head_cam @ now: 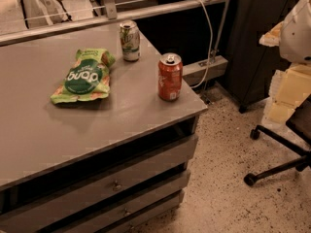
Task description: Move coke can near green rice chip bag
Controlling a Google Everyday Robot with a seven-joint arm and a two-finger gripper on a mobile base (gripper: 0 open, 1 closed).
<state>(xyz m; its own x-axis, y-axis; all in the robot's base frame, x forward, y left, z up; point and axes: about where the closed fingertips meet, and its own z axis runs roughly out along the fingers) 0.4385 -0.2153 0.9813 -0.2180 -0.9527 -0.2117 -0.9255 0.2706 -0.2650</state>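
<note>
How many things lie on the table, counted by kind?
Cans: 2 (coke can, green can)
Bags: 1 (chip bag)
Total: 3
The gripper is in view.

Well left of the gripper at the right edge, the green rice chip bag shows white letters resembling "buqa"; the coke can script is unreadable.

A grey cabinet top holds the coke can upright near its right edge. A green-and-silver soda can stands farther back, just beside the flat green rice chip bag.
</note>
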